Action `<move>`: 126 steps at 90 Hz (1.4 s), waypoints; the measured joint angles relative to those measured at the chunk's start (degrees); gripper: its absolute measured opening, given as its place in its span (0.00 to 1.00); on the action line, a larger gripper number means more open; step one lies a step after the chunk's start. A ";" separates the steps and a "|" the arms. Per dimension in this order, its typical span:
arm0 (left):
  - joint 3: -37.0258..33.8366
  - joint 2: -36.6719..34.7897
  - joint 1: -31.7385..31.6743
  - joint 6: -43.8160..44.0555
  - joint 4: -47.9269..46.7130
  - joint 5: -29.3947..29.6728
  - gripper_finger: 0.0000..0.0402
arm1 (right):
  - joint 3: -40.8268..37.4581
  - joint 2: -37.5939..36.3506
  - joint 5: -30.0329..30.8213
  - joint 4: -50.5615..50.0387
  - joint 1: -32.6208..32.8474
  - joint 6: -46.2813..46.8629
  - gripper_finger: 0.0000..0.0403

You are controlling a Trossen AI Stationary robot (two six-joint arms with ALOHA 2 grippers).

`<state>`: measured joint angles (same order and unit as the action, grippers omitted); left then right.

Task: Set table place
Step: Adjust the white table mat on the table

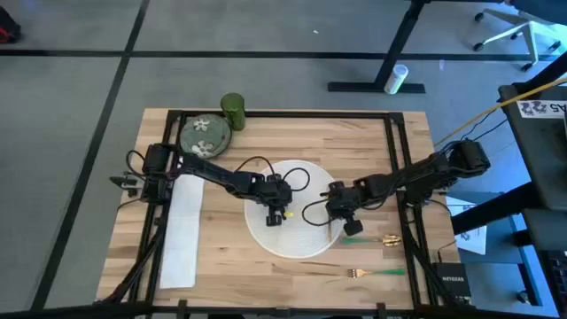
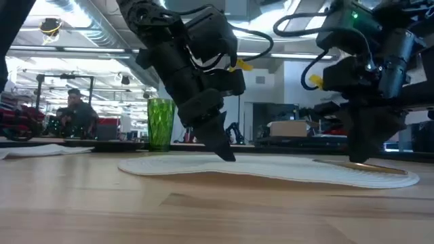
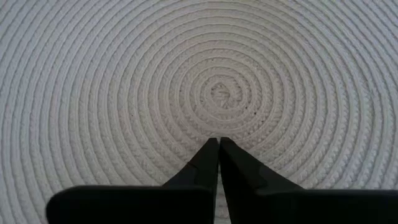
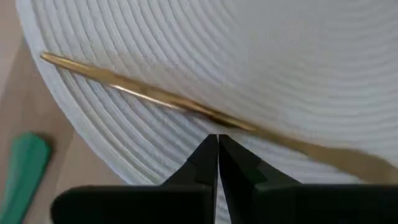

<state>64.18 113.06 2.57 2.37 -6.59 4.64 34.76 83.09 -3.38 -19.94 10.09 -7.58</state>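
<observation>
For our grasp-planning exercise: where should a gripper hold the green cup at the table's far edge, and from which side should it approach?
Grip the green cup across its wall around mid-height, fingers level. It stands upright and tall, so a side grasp probably suits. Come from the side away from the flowered plate, which sits close beside it.

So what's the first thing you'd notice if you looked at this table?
Probably the big round white woven placemat in the middle of the table, with both dark grippers down on it: the left gripper near its centre, the right gripper shut at its right edge by a thin gold utensil. A green cup stands at the far edge.
</observation>
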 joint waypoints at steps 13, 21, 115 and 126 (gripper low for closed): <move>-0.02 0.00 -0.04 0.05 0.01 0.00 0.00 | 0.00 0.00 -0.01 0.99 0.00 0.10 0.00; -0.02 0.00 -0.04 0.09 0.01 0.00 0.00 | 0.00 0.01 -0.37 3.18 0.00 0.10 0.00; -0.04 0.00 -0.11 -0.09 0.00 0.00 0.00 | 1.66 2.26 -1.55 -0.43 0.00 0.71 0.00; -0.04 0.00 -0.15 -0.14 0.00 0.00 0.00 | 1.66 2.36 -1.79 0.63 0.00 0.70 0.00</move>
<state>64.14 113.06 2.42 2.23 -6.59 4.64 36.42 85.45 -5.17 -19.30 10.09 -6.89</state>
